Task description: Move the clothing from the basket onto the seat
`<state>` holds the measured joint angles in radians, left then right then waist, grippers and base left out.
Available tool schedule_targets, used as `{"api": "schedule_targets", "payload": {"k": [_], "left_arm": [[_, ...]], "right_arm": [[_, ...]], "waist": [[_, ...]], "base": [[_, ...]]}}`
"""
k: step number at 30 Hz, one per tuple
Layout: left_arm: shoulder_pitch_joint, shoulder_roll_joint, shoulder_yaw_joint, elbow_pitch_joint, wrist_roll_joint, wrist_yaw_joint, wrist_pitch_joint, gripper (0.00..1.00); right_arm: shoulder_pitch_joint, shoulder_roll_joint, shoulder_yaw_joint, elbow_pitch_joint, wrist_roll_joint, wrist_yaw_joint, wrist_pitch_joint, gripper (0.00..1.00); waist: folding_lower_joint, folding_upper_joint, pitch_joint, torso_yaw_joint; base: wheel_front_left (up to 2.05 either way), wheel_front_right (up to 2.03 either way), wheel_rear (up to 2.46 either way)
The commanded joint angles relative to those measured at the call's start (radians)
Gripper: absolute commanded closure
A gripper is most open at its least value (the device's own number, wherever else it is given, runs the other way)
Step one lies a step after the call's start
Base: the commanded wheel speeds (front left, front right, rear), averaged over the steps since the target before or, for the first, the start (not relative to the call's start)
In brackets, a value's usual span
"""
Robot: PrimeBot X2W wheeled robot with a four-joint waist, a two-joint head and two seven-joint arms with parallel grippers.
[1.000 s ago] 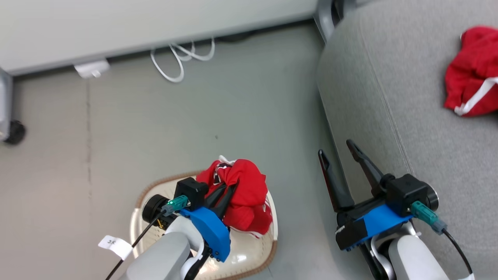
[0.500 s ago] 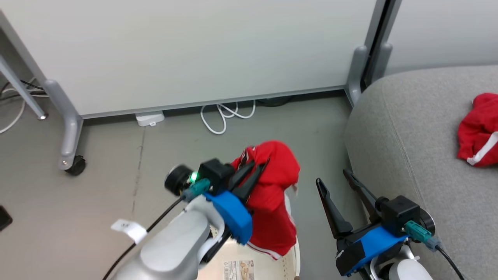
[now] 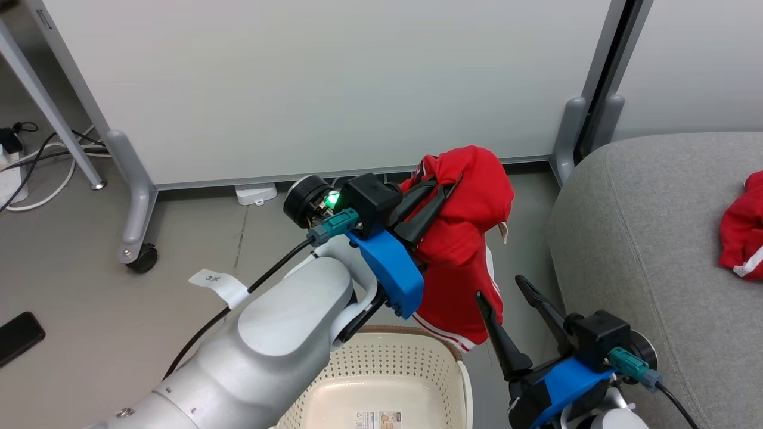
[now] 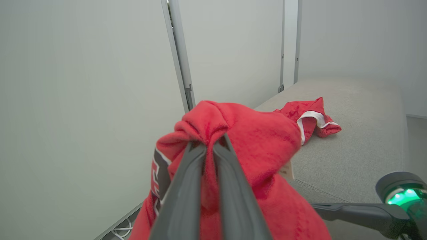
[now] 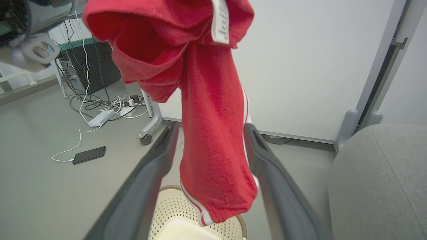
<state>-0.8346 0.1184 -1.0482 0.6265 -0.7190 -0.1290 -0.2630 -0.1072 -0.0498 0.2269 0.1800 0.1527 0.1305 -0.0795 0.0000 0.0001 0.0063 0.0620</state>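
Observation:
My left gripper (image 3: pixel 447 179) (image 4: pixel 210 143) is shut on a bunched fold of one piece of red clothing (image 3: pixel 471 238) (image 4: pixel 267 140). That piece hangs clear above the cream perforated basket (image 3: pixel 411 351) (image 5: pixel 173 206), white stripes along its lower edge. Another red piece with white trim (image 3: pixel 742 238) (image 4: pixel 307 115) lies crumpled on the grey seat (image 3: pixel 656 238) (image 4: pixel 360 140) at the right. My right gripper (image 3: pixel 499 287) (image 5: pixel 210 128) stands open low beside the seat. In the right wrist view the hanging cloth (image 5: pixel 213 133) shows between its fingers; I cannot tell whether they touch it.
White partition panels on grey castor feet (image 3: pixel 140 226) stand behind the basket. A black phone (image 3: pixel 18 336) (image 5: pixel 89 155) lies on the grey floor at the left. Cables and a power strip (image 5: pixel 100 116) lie farther back, and a white adapter (image 3: pixel 256 193) sits by the panel's base.
The head camera has tilted up. My left gripper has lifted the red garment out of the basket and carried it up and toward the seat. The right gripper stays open.

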Motion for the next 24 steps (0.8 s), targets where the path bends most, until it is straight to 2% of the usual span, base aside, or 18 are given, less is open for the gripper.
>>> {"api": "schedule_targets", "payload": {"k": [1,13,17,24], "left_arm": [[-0.016,-0.002,-0.007,0.005,-0.006,-0.002,-0.002,1.00],[-0.051,0.009,-0.031,0.010,-0.044,-0.002,-0.003,1.00],[-0.058,0.005,-0.038,0.008,-0.044,-0.002,-0.003,1.00],[-0.070,-0.002,-0.058,0.005,-0.059,-0.002,-0.003,1.00]], "right_arm": [[0.008,-0.001,0.003,-0.004,0.003,0.001,0.003,0.00],[-0.047,-0.001,0.023,0.025,-0.027,0.001,0.022,0.00],[-0.095,-0.001,0.024,0.080,-0.061,0.001,0.048,0.00],[-0.221,-0.001,0.052,0.226,-0.038,0.001,0.078,0.00]], "waist": [[0.0000,-0.0001,0.001,0.000],[0.0000,-0.0001,0.019,-0.009],[0.0000,-0.0001,0.030,-0.008],[0.0000,-0.0001,0.049,-0.009]], "base": [[0.00,0.00,0.00],[0.00,0.00,0.00],[0.00,0.00,0.00],[0.00,0.00,0.00]]}}
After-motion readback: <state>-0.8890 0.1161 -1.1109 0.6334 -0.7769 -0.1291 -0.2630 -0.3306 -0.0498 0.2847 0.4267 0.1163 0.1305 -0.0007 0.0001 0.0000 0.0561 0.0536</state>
